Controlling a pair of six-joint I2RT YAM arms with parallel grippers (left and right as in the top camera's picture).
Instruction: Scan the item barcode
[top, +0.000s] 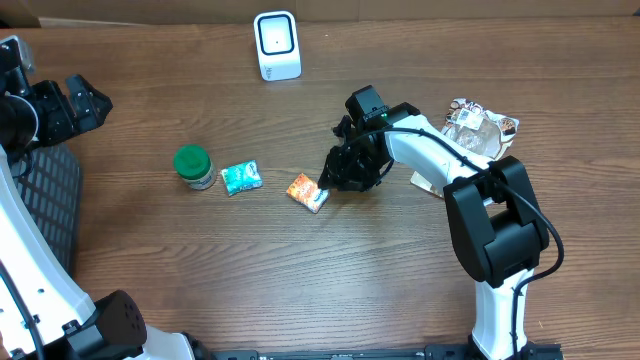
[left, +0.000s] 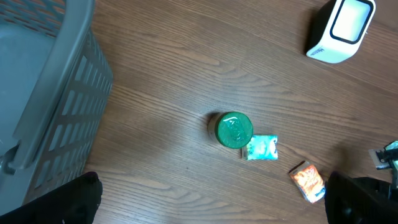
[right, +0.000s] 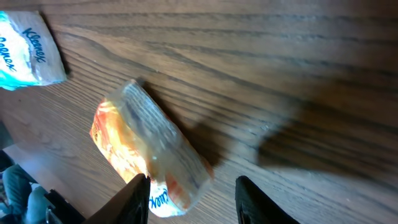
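Observation:
An orange Kleenex tissue packet (top: 308, 192) lies flat on the wooden table. My right gripper (top: 335, 180) is low over its right end. In the right wrist view the gripper (right: 193, 199) is open, with the packet's (right: 149, 149) near end between the black fingers, against the left one and clear of the right one. The white barcode scanner (top: 277, 45) stands at the back of the table. My left gripper (top: 85, 100) hovers at the far left, open wide and holding nothing (left: 211, 205); it looks down on the packet (left: 308, 182) and the scanner (left: 341, 28).
A green-lidded jar (top: 193, 166) and a teal Kleenex pack (top: 241, 177) sit left of the packet. A crumpled clear bag (top: 480, 128) lies at the right behind my right arm. A grey mesh basket (left: 43, 93) stands at the left edge.

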